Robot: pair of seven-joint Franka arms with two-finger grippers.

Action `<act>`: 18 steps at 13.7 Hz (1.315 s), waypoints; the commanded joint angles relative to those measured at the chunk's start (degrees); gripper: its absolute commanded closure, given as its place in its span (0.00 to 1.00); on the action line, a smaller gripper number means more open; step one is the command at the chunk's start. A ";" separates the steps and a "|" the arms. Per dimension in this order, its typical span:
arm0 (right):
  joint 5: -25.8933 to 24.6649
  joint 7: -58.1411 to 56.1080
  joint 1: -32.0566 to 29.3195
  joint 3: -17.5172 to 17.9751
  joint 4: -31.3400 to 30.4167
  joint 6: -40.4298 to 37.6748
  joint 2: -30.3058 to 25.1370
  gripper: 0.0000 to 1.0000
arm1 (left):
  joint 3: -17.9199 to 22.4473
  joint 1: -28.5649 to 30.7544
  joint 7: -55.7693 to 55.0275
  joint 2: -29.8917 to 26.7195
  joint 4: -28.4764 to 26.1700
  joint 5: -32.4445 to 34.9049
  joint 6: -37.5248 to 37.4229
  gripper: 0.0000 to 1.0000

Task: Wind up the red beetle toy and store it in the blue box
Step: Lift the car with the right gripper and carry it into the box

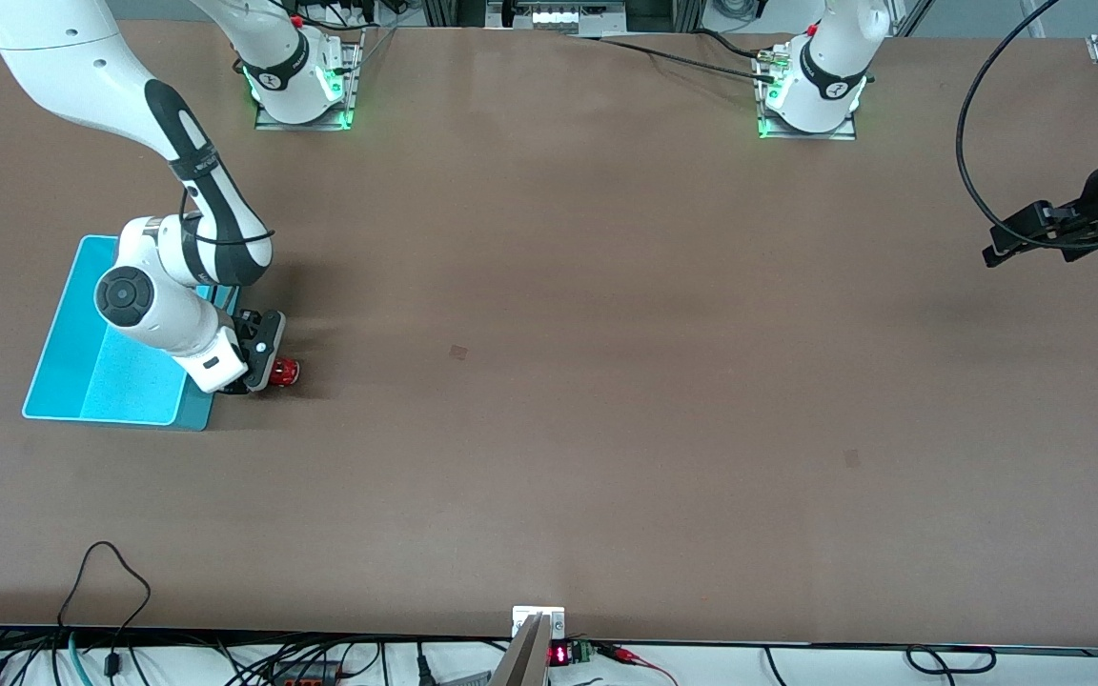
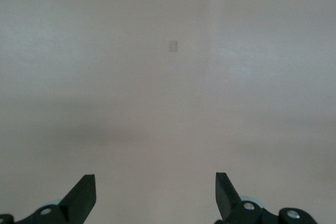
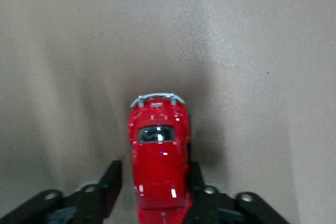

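The red beetle toy [image 1: 286, 371] stands on the table just outside the blue box [image 1: 55, 333], beside the box's corner nearer the front camera. My right gripper [image 1: 269, 368] is down at table level, its fingers [image 3: 111, 182] drawn in on the toy's rear flanks. In the right wrist view the red beetle toy [image 3: 159, 148] points away from my right gripper [image 3: 155, 170], silvery bumper leading. The right arm's forearm hides part of the box. My left gripper [image 1: 995, 253] waits in the air at the left arm's end of the table, and in its own wrist view my left gripper [image 2: 156, 187] is open over bare table.
The brown table [image 1: 568, 381] spreads wide between the two arms. Two small dark patches [image 1: 457, 352] mark its surface. Cables and a small display [image 1: 559, 654] run along the edge nearest the front camera.
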 commanded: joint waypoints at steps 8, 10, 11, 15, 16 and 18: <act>5.91 24.38 0.11 1.04 6.56 -13.31 -8.12 1.00 | -0.41 0.26 0.74 -0.56 -0.10 -0.61 -0.21 0.00; 5.91 33.31 -0.24 -0.36 6.74 -15.43 -10.67 1.00 | -0.41 0.26 0.74 -0.56 -0.19 -0.61 -0.21 0.00; 5.83 39.72 -0.16 -1.50 6.74 -17.09 -11.90 1.00 | -0.41 0.26 0.74 -0.56 -0.19 -0.61 -0.29 0.00; 5.65 57.85 0.20 -7.38 6.65 -25.62 -14.46 1.00 | -0.49 0.26 0.74 -0.64 -0.10 -0.61 -0.38 0.00; 5.65 60.06 0.20 -8.53 6.65 -26.24 -14.46 1.00 | -0.58 0.17 0.74 -0.73 -0.01 -0.61 -0.38 0.00; 5.30 60.00 0.02 -12.21 5.87 -26.25 -13.68 1.00 | -0.58 0.17 0.83 -0.73 -0.01 -0.53 -0.38 0.00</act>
